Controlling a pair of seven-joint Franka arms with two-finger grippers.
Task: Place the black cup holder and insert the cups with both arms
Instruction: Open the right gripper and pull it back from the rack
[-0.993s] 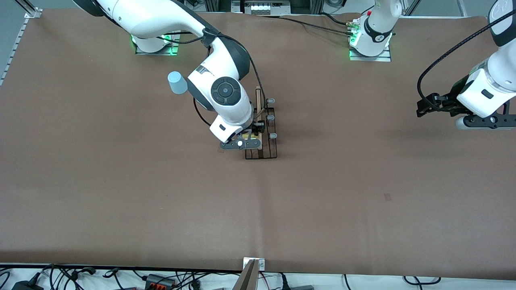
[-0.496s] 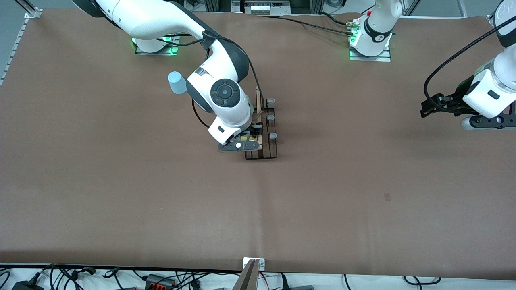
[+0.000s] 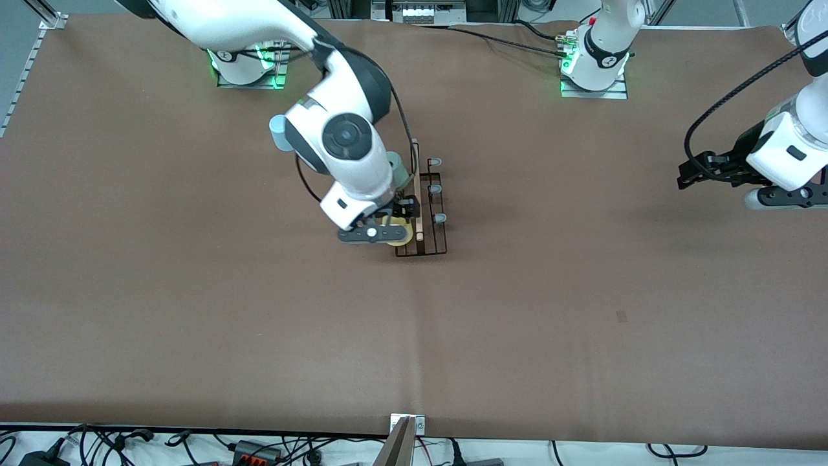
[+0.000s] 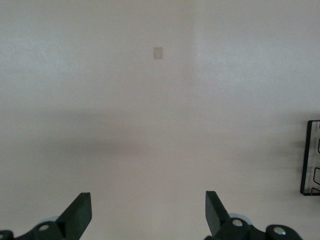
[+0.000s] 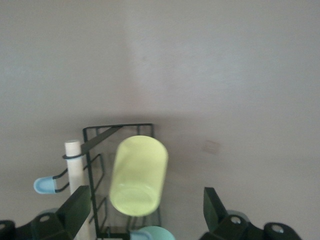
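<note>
Right hand [image 3: 402, 219] has released yellow cup [image 5: 138, 175].

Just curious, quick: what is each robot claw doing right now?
Left gripper: open, holding nothing, waiting over bare table.
Right gripper: open, over the yellow cup on the black cup holder.

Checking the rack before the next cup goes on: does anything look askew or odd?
Nothing stands out. The yellow cup hangs tilted on the rack, between the right hand's open fingers; that looks intended.
</note>
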